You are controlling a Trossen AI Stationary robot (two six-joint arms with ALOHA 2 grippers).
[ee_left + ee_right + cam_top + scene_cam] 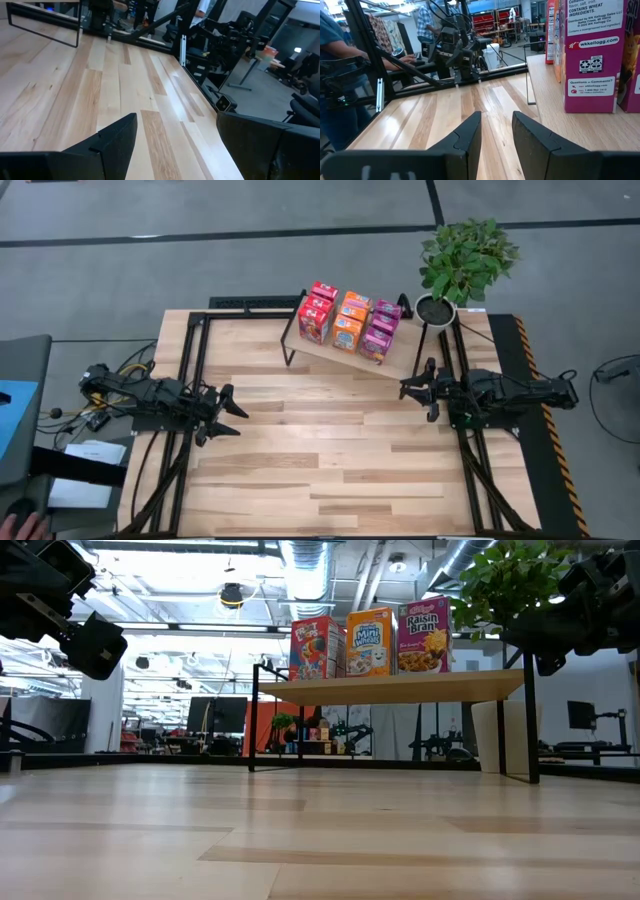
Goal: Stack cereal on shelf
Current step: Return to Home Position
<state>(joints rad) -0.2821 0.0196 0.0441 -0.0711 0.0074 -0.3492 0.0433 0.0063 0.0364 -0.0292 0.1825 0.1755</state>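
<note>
Right wrist view, right gripper [496,117]: empty, fingers apart with a modest gap; hangs over bare table just beside the shelf's right front corner, purple boxes close by.
Left gripper [228,412]: empty, fingers spread wide; over the table's left side, well apart from the shelf.
Cereal boxes [350,318]: all on the shelf, upright, in three rows by colour (red, orange, purple); none seen on the table.
Handling: likely light, thin hollow cardboard; stiff at the edges, but the faces would dent under a hard squeeze; tall and narrow, so probably easy to tip.
Hold: best bet is across the two narrow sides, above mid-height, with gentle pressure.
Surface: glossy printed card, probably a little slick against the fingers.
Shelf [400,688]: flat pale wood board on thin black wire legs; looks light enough to shift if bumped.
Table [320,470]: smooth pale planks, mixed tones.
Plant [465,260]: leafy, in a white pot, just beside the shelf's right end.
</note>
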